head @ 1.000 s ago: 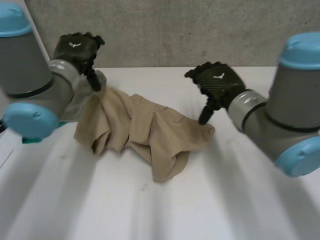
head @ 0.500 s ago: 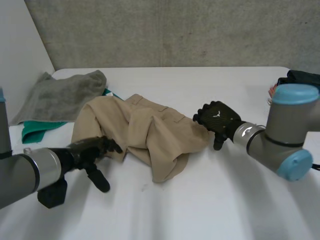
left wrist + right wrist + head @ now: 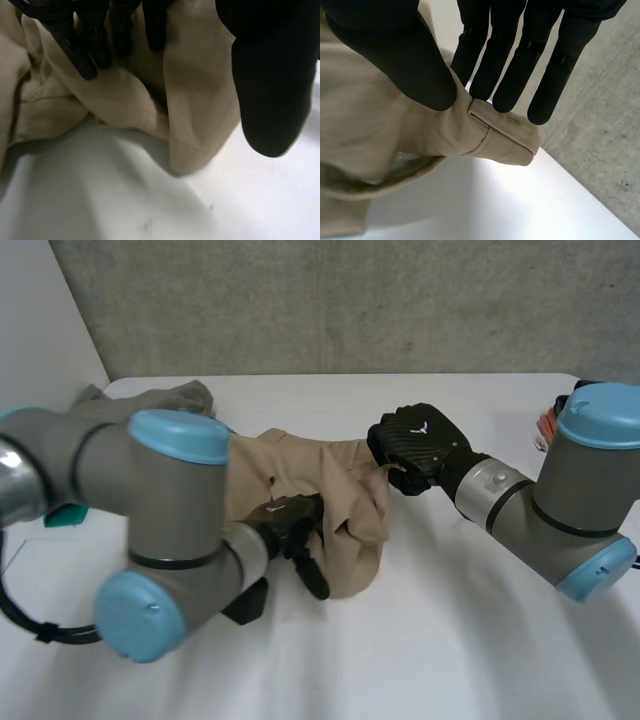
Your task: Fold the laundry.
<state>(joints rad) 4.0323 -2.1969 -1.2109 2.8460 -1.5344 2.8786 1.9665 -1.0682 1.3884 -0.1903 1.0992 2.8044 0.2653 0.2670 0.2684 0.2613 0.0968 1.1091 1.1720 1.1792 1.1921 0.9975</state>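
A tan garment [image 3: 350, 490] lies crumpled at the middle of the white table [image 3: 450, 640]. My right hand [image 3: 415, 440] is at its right corner, lifted a little off the table. In the right wrist view the thumb [image 3: 390, 45] and fingers [image 3: 492, 55] pinch a hemmed corner of the garment [image 3: 490, 132]. My left hand [image 3: 295, 530] is at the garment's near edge, under my large left arm. In the left wrist view its straight fingers [image 3: 90, 50] rest on the garment [image 3: 200, 100], and the thumb [image 3: 270, 75] stands apart above the bare table.
A grey towel [image 3: 185, 395] lies at the back left, with a green cloth [image 3: 62, 514] peeking out beside my left arm. Dark and orange items [image 3: 552, 420] sit at the table's right edge. A concrete wall runs behind the table.
My right hand has shut on the garment's right corner and drawn it up and leftwards. My left arm has swung across the front, bringing its hand onto the garment's near edge.
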